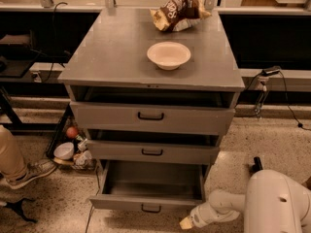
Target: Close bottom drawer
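The bottom drawer [146, 205] of the grey metal cabinet [121, 57] stands pulled far out, its tray empty, with a small black bar handle [151, 208] at the centre of its low front panel. The middle drawer [151, 151] and the top drawer [150, 116] stick out a little. My white arm reaches in from the lower right, and the gripper [187, 223] is low by the floor, near the bottom drawer's front right corner, apart from the handle.
A white bowl [168, 55] and a brown snack bag [179, 12] lie on the cabinet top. A small bowl and clutter [68, 149] sit on the floor left of the cabinet. A person's leg and shoe [17, 166] are at far left. Cables hang at right.
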{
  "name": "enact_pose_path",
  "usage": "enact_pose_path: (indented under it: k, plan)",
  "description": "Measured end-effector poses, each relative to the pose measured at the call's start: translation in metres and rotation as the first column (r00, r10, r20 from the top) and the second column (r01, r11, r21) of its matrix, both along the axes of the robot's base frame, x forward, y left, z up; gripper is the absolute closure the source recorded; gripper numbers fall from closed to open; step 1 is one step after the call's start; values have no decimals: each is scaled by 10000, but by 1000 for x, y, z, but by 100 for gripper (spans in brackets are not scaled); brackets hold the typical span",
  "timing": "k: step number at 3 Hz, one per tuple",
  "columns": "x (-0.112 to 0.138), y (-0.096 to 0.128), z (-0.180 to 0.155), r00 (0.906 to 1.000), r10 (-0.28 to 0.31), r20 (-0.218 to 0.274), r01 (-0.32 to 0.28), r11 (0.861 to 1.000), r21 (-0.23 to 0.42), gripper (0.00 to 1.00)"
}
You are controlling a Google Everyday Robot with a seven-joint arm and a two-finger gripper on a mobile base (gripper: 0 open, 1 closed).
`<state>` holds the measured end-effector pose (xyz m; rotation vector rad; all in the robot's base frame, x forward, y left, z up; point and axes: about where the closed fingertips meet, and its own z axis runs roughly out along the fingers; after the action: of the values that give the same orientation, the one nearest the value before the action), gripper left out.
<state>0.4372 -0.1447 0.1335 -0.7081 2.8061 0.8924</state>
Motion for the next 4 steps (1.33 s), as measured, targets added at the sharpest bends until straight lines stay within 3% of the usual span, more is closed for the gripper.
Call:
enact_pose_path:
  k: [1, 2, 3, 4]
  plan:
    - [0, 0, 0, 10000, 0, 0, 0, 10000, 0, 100]
    - [13, 9, 1, 9982, 29, 601, -39, 9999, 163, 100]
    - [41, 29, -2, 9877, 385, 1514, -466, 9976, 505, 100]
    - [44, 30, 1, 9850, 415, 1676, -509, 9973, 524, 100]
